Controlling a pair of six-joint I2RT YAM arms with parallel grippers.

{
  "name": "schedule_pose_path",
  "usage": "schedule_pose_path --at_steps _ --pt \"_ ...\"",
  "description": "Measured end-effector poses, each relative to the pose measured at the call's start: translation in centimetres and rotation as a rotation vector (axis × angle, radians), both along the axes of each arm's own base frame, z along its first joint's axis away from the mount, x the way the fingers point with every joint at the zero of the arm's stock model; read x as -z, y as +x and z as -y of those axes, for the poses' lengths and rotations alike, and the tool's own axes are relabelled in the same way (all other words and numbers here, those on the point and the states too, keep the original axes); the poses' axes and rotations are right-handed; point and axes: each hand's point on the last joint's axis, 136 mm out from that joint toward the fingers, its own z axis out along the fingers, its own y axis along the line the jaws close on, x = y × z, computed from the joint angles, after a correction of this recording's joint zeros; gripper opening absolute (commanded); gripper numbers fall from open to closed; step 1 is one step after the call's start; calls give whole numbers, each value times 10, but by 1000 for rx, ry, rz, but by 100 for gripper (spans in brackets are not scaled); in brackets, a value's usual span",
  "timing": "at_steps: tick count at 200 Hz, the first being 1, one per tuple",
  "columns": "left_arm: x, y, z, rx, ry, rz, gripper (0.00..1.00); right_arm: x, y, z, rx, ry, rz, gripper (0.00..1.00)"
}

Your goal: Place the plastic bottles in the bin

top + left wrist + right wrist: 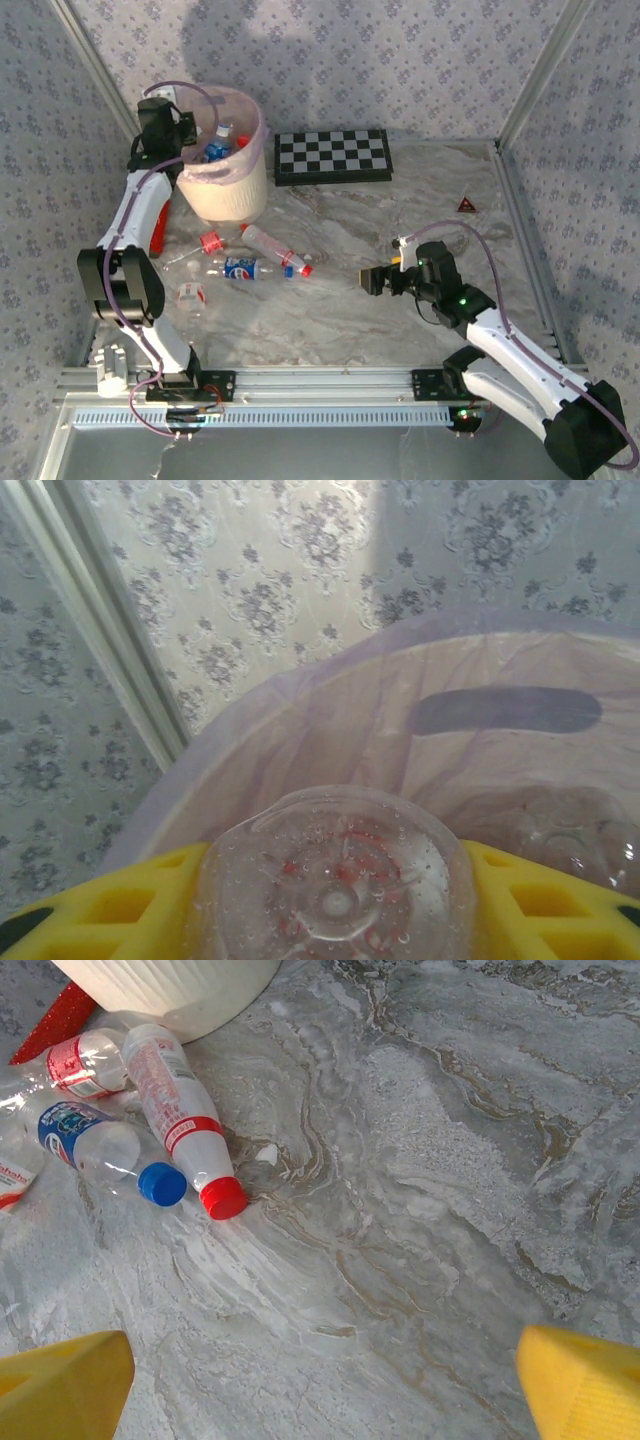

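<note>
At far left, your left gripper (335, 920) is at the bin (230, 195), its yellow fingers (110, 910) pinching a clear bottle (335, 865) by its sides. The bottle's base points over the pink-lined rim toward the inside wall. The step in hand looks like the drop. To do it well, carry the bottle fully past the near rim before you part the fingers, so it falls inside and does not catch the bag's edge. Several bottles (215, 145) already lie in the bin.

On the table just in front of the bin lie more bottles, close together: a red-capped one (175, 1110) touching a blue-capped one (95, 1140), and others nearer the left arm.

At right, your right gripper (325, 1390) hovers over bare marble, well apart from those bottles. Its fingers are spread wide, holding and touching nothing.
</note>
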Motion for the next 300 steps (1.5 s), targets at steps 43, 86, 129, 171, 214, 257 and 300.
schedule_pose_path --at_steps 43,86,129,171,214,257,300 --pt "19 3 14 62 22 -61 35 8 0 0 0 -16 -26 100" --pt "19 -3 28 128 -9 -136 78 16 1 -1 -3 -34 -56 100" --pt "-36 -11 49 223 -31 -109 94 21 2 -18 -64 -92 -62 100" --pt "-114 -30 54 257 -36 6 99 19 10 -54 -180 -193 -49 100" --pt "-138 -91 60 269 -121 14 97 34 18 -114 -336 -307 -54 90" --pt "-107 -194 111 426 -300 -20 95 69 39 -158 -406 -380 -91 77" --pt "-25 -254 126 445 -469 -141 92 90 64 -184 -398 -387 -116 68"
